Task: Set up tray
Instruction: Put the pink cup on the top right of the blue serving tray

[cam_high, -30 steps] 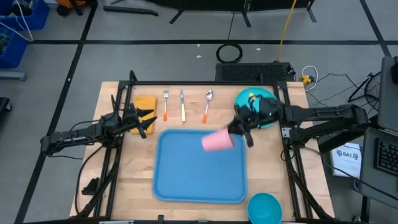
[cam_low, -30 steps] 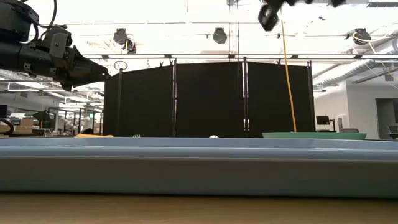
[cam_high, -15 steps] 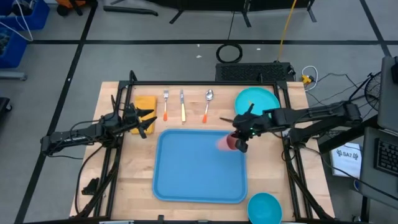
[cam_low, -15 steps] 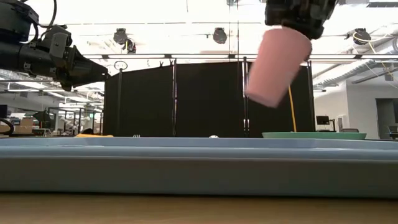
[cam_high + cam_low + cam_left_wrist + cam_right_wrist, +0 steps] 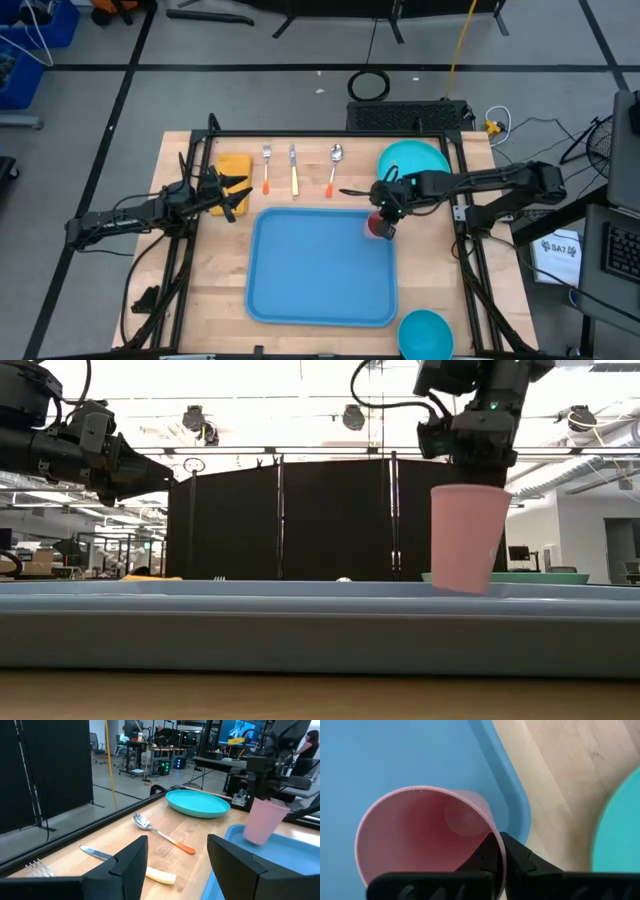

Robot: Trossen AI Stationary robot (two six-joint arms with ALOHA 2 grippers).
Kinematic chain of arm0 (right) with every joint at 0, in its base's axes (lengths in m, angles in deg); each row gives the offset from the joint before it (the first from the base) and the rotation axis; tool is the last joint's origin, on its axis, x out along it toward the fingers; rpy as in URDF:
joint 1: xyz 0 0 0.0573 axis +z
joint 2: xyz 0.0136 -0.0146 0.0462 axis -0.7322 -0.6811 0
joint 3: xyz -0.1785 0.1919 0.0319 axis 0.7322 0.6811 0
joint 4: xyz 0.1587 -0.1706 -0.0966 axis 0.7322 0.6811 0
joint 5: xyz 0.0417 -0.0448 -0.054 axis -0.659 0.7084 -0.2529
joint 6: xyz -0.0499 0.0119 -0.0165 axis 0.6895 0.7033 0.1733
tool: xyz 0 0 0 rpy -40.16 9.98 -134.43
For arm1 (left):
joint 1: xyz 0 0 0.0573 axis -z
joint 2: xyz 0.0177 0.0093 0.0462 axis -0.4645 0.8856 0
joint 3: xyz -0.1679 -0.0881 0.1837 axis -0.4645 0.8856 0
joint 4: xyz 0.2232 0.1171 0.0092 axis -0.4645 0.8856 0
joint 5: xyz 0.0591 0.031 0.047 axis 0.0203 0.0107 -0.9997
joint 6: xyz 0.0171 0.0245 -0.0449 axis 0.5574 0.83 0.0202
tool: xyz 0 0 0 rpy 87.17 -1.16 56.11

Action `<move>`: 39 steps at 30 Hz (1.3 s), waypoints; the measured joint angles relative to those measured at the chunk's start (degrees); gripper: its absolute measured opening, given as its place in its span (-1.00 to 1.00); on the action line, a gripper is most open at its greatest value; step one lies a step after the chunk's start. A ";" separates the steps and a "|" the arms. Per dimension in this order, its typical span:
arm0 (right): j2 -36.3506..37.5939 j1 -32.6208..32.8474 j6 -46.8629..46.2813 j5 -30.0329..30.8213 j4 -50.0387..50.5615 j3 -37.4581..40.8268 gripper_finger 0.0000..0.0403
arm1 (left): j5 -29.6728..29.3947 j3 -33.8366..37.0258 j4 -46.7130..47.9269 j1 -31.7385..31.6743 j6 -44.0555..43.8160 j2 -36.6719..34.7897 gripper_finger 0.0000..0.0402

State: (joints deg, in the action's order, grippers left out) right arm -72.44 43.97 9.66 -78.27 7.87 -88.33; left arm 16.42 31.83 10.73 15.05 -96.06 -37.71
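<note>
The big blue tray (image 5: 320, 265) lies flat in the middle of the desk (image 5: 220, 290). The right gripper (image 5: 381, 214) sits at the tray's upper right corner, its fingers (image 5: 507, 855) pinched tight on the rim of a pink cup (image 5: 468, 538) held slightly tilted just above the tray. The left gripper (image 5: 232, 195) waits at the left of the frame, off the tray's upper left corner, fingers (image 5: 131, 862) spread apart and holding nothing.

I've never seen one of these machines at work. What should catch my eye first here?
Look first at the pink cup, pinched by its rim in the right gripper and held slightly tilted over the far right corner of the big sky-blue tray. Beyond the tray lie a fork, knife and spoon in a row, with a teal plate to their right. The left gripper waits open by the yellow cloth.
</note>
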 joint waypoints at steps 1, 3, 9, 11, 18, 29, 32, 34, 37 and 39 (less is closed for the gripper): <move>-0.34 -0.30 0.51 -0.17 0.00 0.00 -1.00 | 0.00 0.00 0.00 0.01 0.04 0.00 0.04; -0.90 -0.80 0.95 -0.20 0.05 0.00 -1.00 | 0.00 0.00 0.02 0.01 0.19 0.00 0.04; -1.27 -1.88 1.30 -0.14 0.93 0.00 -1.00 | 0.00 0.00 0.02 0.01 0.21 0.00 0.04; -1.35 -2.22 0.94 -0.14 1.14 0.00 -1.00 | 0.01 0.00 0.03 0.01 0.22 0.00 0.04; -1.33 -2.55 0.72 -0.12 1.12 0.00 -1.00 | 0.02 0.00 0.04 0.02 0.26 0.00 0.04; -1.33 -2.57 0.30 -2.87 0.33 0.00 -0.96 | 0.04 -0.02 0.07 0.00 0.28 0.00 0.04; -1.33 -2.57 0.35 -2.83 -0.80 0.00 -0.92 | 0.08 -0.02 0.07 0.00 0.28 0.00 0.04; -1.33 -2.57 0.35 -2.86 -1.46 0.00 -0.91 | 0.09 -0.02 0.07 0.02 0.21 0.00 0.04; -1.33 -2.57 0.19 -2.92 -1.64 0.00 -0.88 | 0.11 -0.02 0.07 0.00 0.21 0.00 0.04; -1.33 -2.57 0.07 -2.92 -1.54 0.00 -0.86 | 0.11 -0.02 0.07 0.01 0.21 0.00 0.04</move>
State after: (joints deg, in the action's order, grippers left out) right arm -73.76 41.40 9.73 -81.18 6.33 -88.33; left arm 16.53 31.81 10.79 15.06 -95.85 -37.71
